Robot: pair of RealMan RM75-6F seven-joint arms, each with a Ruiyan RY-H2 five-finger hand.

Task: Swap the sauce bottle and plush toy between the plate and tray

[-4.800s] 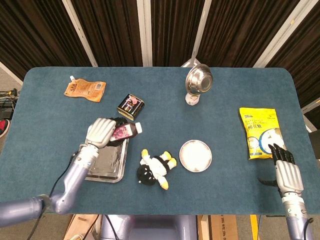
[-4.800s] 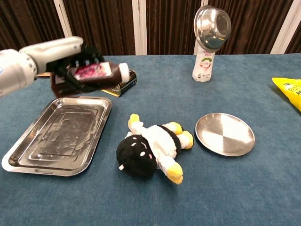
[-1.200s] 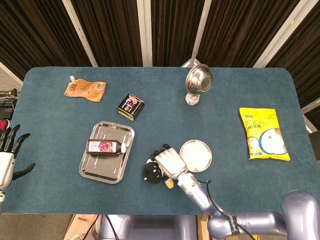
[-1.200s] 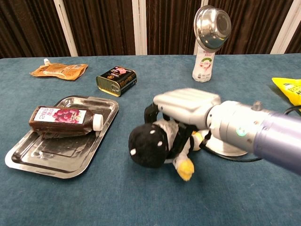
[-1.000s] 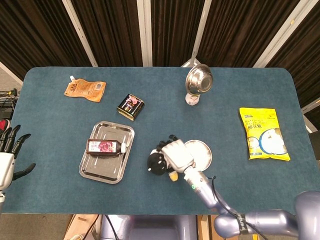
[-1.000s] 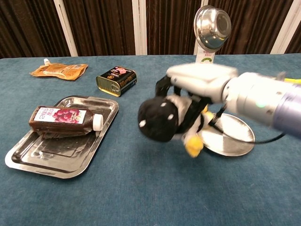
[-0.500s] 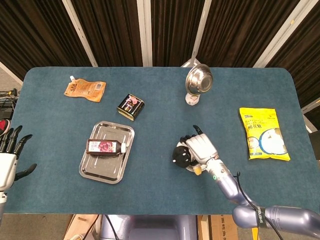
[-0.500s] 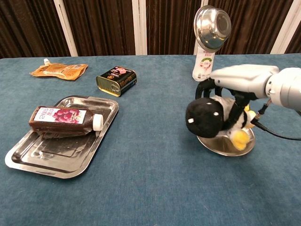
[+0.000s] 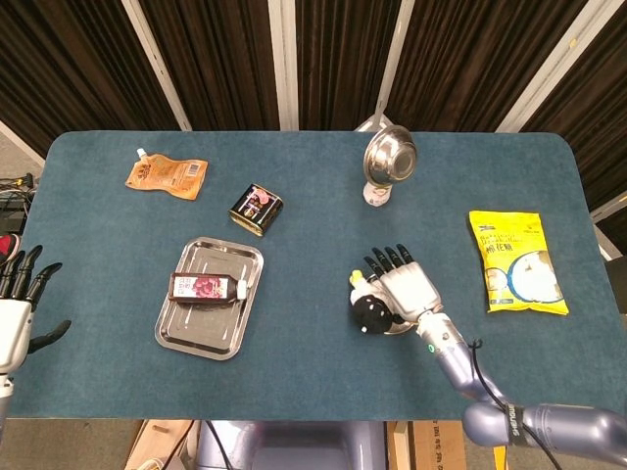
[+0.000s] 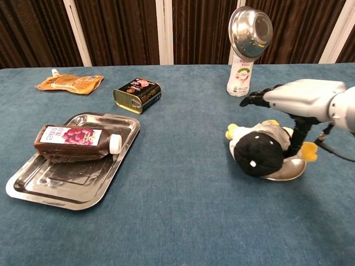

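The sauce bottle (image 9: 206, 287) (image 10: 75, 138), dark with a white cap, lies on its side in the steel tray (image 9: 201, 338) (image 10: 72, 200) at the left. The black, white and yellow plush toy (image 9: 370, 309) (image 10: 259, 151) lies on the round steel plate (image 10: 289, 168), covering most of it. My right hand (image 9: 408, 288) (image 10: 302, 95) hovers just over the toy with fingers stretched out and apart, holding nothing. My left hand (image 9: 14, 315) is over the table's left edge, fingers spread and empty; the chest view does not show it.
An orange pouch (image 9: 167, 175) (image 10: 69, 83) lies at the back left and a dark tin (image 9: 256, 208) (image 10: 137, 95) behind the tray. A white bottle with a steel bowl (image 9: 390, 157) (image 10: 250, 25) on top stands at the back. A yellow bag (image 9: 516, 260) lies at the right.
My right hand carried the plush toy rightward over the plate, set it down there and spread its fingers off it. The bottle stays in the tray; the left hand has moved away to the table's left edge.
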